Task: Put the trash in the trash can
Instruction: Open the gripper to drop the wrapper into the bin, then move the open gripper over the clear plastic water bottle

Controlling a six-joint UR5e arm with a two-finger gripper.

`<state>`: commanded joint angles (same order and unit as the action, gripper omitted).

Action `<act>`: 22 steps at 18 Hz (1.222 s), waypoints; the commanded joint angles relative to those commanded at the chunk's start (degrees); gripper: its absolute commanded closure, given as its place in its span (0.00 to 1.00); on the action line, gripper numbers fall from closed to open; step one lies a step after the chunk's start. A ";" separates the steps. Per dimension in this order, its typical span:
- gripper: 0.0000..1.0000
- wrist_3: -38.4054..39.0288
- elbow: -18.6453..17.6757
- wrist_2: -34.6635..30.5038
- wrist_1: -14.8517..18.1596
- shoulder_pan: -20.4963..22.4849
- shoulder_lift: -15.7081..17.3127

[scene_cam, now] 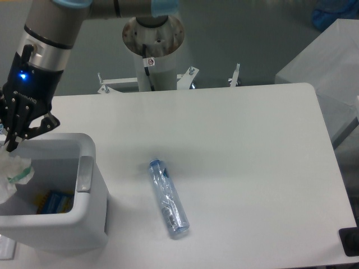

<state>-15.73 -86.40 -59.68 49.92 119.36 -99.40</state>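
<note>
Gripper: your gripper (10, 144) sits at the far left edge of view, above the left part of the trash can (84, 224). Fingers point down and come together at the tips, pinching the top of the wrapper (12, 171).
Wrapper: crumpled clear plastic with a green bit, hanging from the fingertips over the bin's open mouth, near its left wall. The frame edge cuts part of it off, so you can't quite tell whether its lower end touches the bin's inside.
Trash can: white, rectangular, rounded corners, thick rim, standing at the table's (252, 157) front left corner. Grey tab (84, 174) on its right rim.
Inside the bin: a blue and yellow item (54, 202) lies at the bottom.
Bottle: the crushed clear bottle (168, 198) lies flat on the table, right of the bin and well apart from it. Blue cap end points away from you toward the arm's base (152, 39); the other end points to the front edge.
Arm: blue light (22, 75) lit on the wrist above the gripper.
</note>
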 joint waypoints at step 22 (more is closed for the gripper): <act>0.00 5.63 1.67 -11.49 0.08 22.15 -6.67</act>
<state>-10.11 -84.73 -71.16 50.01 141.50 -106.08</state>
